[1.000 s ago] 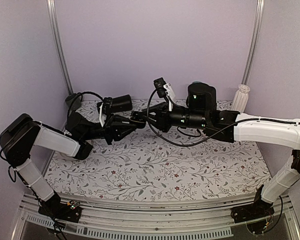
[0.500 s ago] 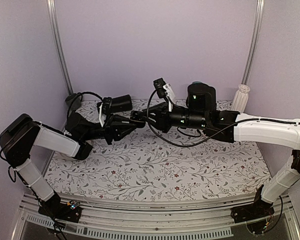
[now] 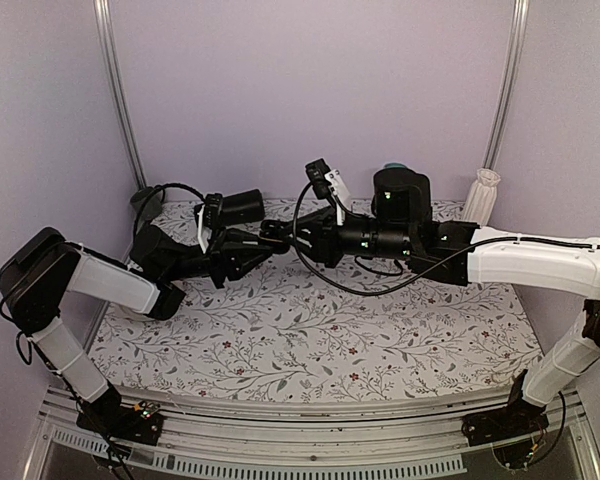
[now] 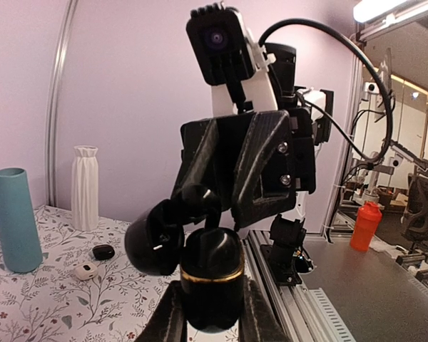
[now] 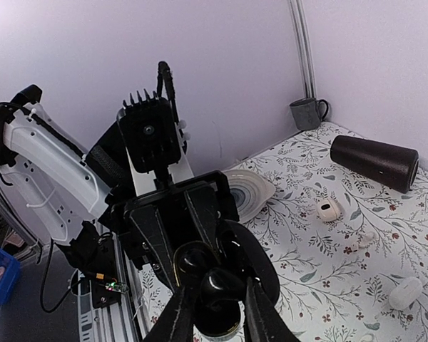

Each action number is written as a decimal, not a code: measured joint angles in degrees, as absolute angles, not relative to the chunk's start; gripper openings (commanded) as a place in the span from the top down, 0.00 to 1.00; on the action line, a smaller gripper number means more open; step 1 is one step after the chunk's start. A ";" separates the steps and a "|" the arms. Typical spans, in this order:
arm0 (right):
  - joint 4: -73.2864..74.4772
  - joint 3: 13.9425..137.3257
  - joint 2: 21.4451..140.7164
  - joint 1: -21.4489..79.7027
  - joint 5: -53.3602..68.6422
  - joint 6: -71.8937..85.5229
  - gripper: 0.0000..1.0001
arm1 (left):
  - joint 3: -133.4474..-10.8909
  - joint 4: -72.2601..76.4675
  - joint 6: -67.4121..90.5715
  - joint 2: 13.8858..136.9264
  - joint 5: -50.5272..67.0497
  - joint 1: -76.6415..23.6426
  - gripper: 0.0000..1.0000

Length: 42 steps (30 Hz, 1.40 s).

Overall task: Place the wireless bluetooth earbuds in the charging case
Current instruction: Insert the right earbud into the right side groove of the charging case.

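Note:
My left gripper (image 4: 212,317) is shut on the charging case (image 4: 212,281), a black pebble with a gold rim, held upright in the air with its lid (image 4: 153,239) hinged open to the left. My right gripper (image 5: 217,303) reaches in from the other side with a black earbud (image 5: 222,283) between its fingers at the case's mouth (image 5: 225,333); its hold on it I cannot make out. Another earbud (image 5: 192,258) sits in the case beside it. In the top view both grippers meet above the far table, left gripper (image 3: 265,236) against right gripper (image 3: 283,232).
A teal vase (image 4: 18,221), a white ribbed vase (image 4: 85,187), a small black rounded object (image 4: 103,251) and a small white one (image 4: 85,271) stand on the floral cloth. A black cylinder (image 5: 374,160), grey mug (image 5: 308,112), shallow patterned dish (image 5: 246,191) and white pieces (image 5: 328,210) lie beyond.
The right arm has stayed where it was. The left arm holds still with the case.

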State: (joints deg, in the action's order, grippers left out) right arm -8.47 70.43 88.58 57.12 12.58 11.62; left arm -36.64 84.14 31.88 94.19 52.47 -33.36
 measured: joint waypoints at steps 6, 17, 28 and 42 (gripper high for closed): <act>-8.27 70.43 88.55 57.12 12.32 11.53 0.72 | -36.64 84.12 31.62 94.19 52.45 -33.36 1.00; -6.70 70.43 88.38 57.32 10.63 11.55 0.71 | -36.64 81.67 30.00 93.76 51.94 -33.36 1.00; -4.03 70.43 88.38 57.39 9.28 11.81 0.68 | -36.62 78.56 27.18 91.94 50.04 -33.30 1.00; -0.43 70.61 88.47 57.39 7.60 12.78 0.67 | -36.58 78.41 25.45 90.98 48.88 -33.32 1.00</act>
State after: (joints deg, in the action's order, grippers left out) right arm -0.43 70.61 88.47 57.39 7.60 12.78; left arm -36.58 78.41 25.45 90.98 48.88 -33.32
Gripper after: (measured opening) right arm 0.329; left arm 0.202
